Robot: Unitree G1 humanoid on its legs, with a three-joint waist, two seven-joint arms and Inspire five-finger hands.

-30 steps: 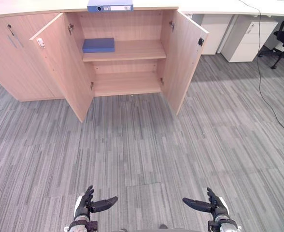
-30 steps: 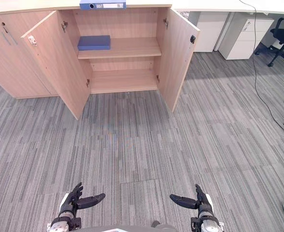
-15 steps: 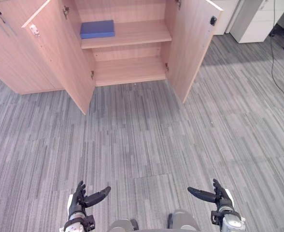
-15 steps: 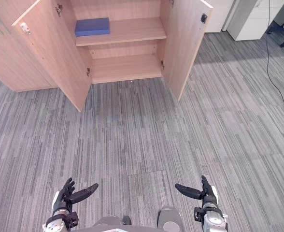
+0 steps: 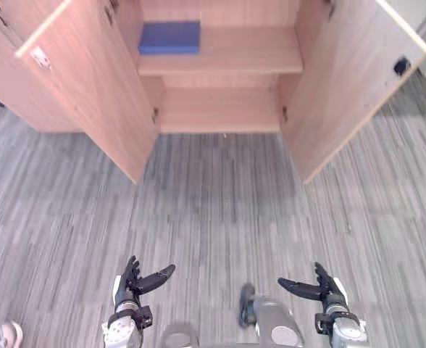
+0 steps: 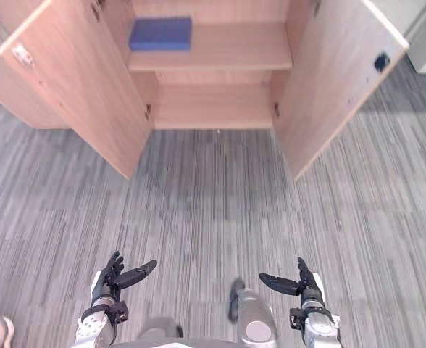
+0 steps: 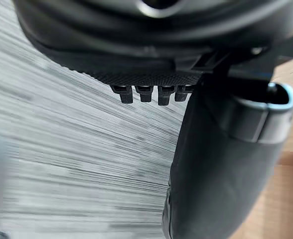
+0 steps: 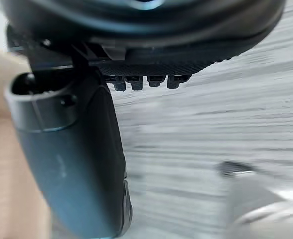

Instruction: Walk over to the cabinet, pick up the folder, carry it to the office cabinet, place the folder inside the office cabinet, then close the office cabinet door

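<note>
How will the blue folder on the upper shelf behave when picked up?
The blue folder looks thick with straight edges, so probably stiff, not floppy. Lying flat on the shelf, it should slide rather than roll or tip. Its smooth cover may be slippery.

The pale wooden cabinet (image 5: 220, 116) stands on the floor with both doors swung wide open, the left door (image 5: 90, 94) and the right door (image 5: 351, 80) angled outward. A flat blue folder (image 5: 169, 37) lies on the left end of the upper shelf (image 5: 249, 58), near the left door's hinge side.
</note>
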